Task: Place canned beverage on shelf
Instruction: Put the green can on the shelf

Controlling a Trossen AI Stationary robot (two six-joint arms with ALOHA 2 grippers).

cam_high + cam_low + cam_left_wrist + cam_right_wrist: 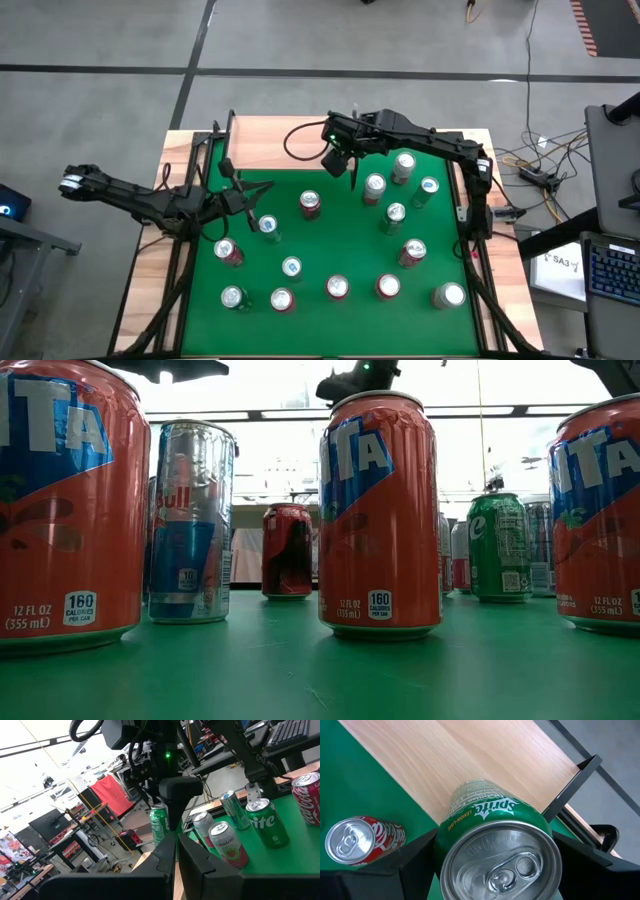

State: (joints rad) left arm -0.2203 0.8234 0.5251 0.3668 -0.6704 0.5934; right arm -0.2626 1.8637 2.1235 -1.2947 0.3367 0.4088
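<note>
Right gripper (495, 855): I see its two dark fingers standing wide on either side of a green aluminium Sprite can (497, 855), flanking its flanks just under the silver lid; I judge the can held, upright, its long axis vertical. From above, this gripper (340, 158) sits at the far edge of the green table top (330, 255).

Shelf, small light-wood board (470, 765) on thin black metal legs: lies directly beyond and below the held can, the board's near edge running right beneath it, a black leg (570, 782) off to one side. I judge the coming move a short carry outward over the wood, then a descent keeping the can upright.

Red Coca-Cola can (357, 840): stands on the green just beside the gripper, away from the shelf.

Left gripper (245, 200): pressed shut, empty, waiting over the table's left part, close to the shelf's near edge. Right arm is clearly the nearer.
</note>
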